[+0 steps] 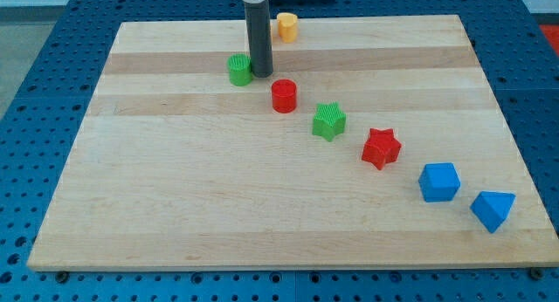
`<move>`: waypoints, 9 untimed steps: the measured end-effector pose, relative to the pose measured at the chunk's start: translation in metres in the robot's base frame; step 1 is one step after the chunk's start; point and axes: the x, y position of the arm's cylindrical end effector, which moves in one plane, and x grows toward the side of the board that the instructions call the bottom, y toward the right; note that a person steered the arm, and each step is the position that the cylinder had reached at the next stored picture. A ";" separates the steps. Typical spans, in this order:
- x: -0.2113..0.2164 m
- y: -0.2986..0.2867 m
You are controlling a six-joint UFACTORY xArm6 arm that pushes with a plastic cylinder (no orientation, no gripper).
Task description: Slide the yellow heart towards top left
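Blue floor with rows of little holes (52,40) goes all around a big wooden board (218,206). It is light wood with long stripes running from the view's left to the view's right, and it lies flat.

My tip (260,74) is the bottom end of a dark straight rod. It holds nothing, because it has nothing to grab with. It stands on the board near the view's top.

Just above my tip and a bit to the view's right sits the yellow heart (286,27). It is close to the board's top edge and does not touch my tip.

Right beside my tip, on the view's left, is a green block (239,70), and I cannot tell if they touch. Below my tip and a little to the view's right is a red round block (284,96).

From there a line of blocks runs down toward the view's bottom right, away from my tip: a green star (329,120), a red star (382,147), a blue cube (438,181) and a blue wedge (493,209).
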 end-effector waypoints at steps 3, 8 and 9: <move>-0.033 0.064; -0.107 0.065; -0.107 0.044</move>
